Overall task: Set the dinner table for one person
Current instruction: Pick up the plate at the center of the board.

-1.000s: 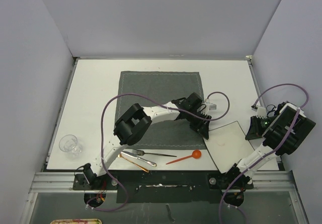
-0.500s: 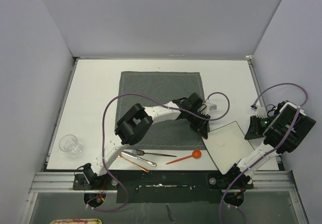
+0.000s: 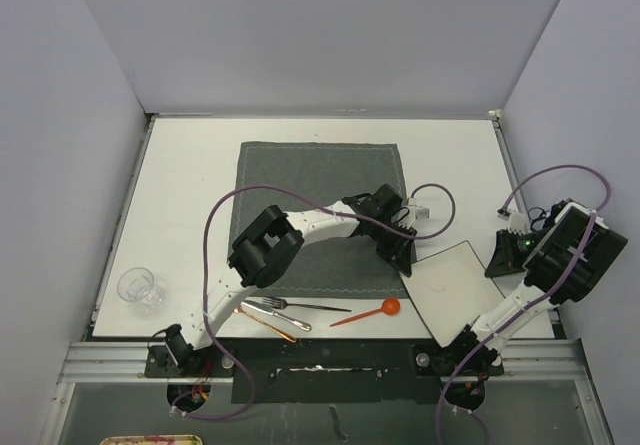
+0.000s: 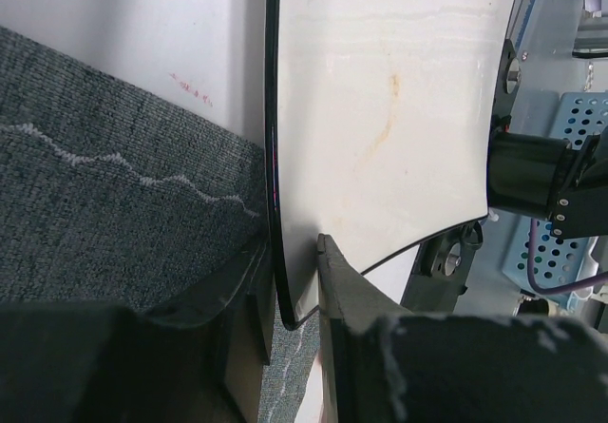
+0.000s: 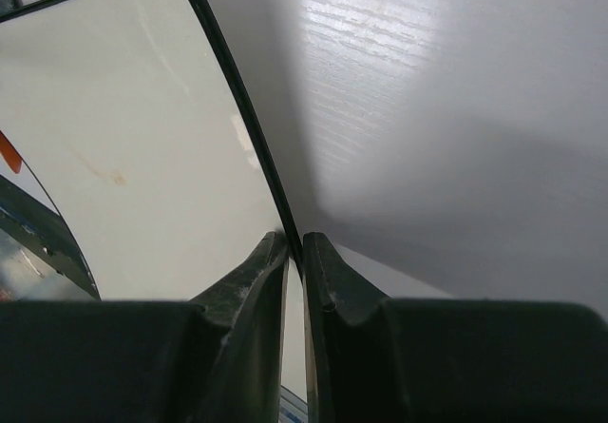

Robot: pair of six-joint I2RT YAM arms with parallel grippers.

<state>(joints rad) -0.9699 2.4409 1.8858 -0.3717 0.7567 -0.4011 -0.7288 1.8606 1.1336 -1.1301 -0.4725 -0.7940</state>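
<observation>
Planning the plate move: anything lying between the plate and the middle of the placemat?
Nothing visible. Left of the plate, the placemat is bare apart from the left arm reaching over it. The cutlery lies off its near edge.

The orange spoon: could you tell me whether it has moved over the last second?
No. The orange spoon still lies just off the near edge of the grey placemat.

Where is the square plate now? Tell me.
In the top view the plate is at the near right of the table, just right of the placemat, gripped at opposite edges by the left gripper and right gripper.
</observation>
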